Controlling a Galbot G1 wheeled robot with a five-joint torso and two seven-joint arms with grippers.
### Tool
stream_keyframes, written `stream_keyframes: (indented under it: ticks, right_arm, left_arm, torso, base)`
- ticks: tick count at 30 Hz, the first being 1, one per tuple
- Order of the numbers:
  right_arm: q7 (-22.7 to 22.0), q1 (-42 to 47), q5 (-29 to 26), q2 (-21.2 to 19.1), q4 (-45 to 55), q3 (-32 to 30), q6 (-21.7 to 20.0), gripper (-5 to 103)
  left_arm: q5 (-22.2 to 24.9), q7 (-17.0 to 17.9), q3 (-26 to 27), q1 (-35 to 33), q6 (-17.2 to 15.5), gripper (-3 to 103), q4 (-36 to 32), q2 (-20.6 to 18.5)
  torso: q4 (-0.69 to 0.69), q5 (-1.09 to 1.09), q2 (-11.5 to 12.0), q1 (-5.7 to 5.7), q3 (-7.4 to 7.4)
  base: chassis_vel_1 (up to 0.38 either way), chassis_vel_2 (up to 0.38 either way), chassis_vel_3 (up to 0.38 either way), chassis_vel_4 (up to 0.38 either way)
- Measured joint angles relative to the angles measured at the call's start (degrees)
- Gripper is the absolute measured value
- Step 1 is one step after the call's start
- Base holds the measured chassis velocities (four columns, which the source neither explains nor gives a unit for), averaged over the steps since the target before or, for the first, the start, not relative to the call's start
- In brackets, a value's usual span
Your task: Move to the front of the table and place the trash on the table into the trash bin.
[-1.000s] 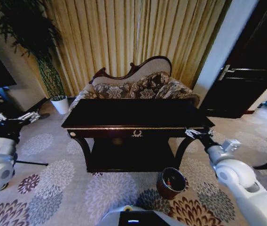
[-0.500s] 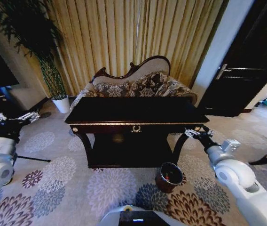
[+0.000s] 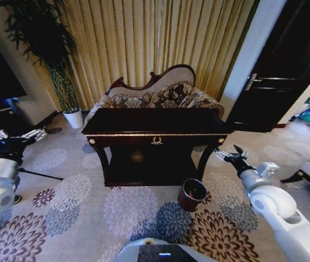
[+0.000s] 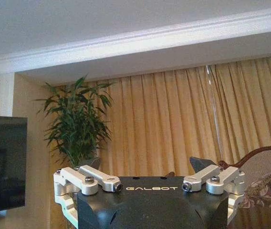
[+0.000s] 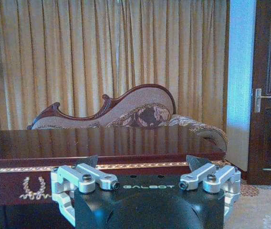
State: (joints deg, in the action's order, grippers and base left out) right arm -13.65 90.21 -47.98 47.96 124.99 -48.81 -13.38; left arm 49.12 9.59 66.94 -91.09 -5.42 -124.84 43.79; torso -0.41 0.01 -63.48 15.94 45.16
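Reads "GALBOT", pale letters on black housing of left gripper (image 4: 145, 168), between the finger mounts | same word "GALBOT", fainter, on black housing of right gripper (image 5: 143, 164) | small lit panel on robot base (image 3: 156, 253): marks too small to read | nothing else legible

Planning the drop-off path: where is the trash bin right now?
In the head view the trash bin stands on the floral carpet, just before the table's front right leg, on the robot's right.
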Motion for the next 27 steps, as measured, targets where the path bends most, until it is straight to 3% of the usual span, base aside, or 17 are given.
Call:
stream_keyframes:
  ticks: [27]
  right_arm:
    - [0.1, 1.2, 0.0, 0.6, 0.1, -1.1, 0.2, 100]
  left_arm:
    - [0.1, -0.2, 0.4, -0.5, 0.1, 100, -0.6, 0.5]
  torso:
    - [-0.02, -0.01, 0.0, 0.01, 0.00]
  base:
    - [0.195, -0.195, -0.198, 0.200]
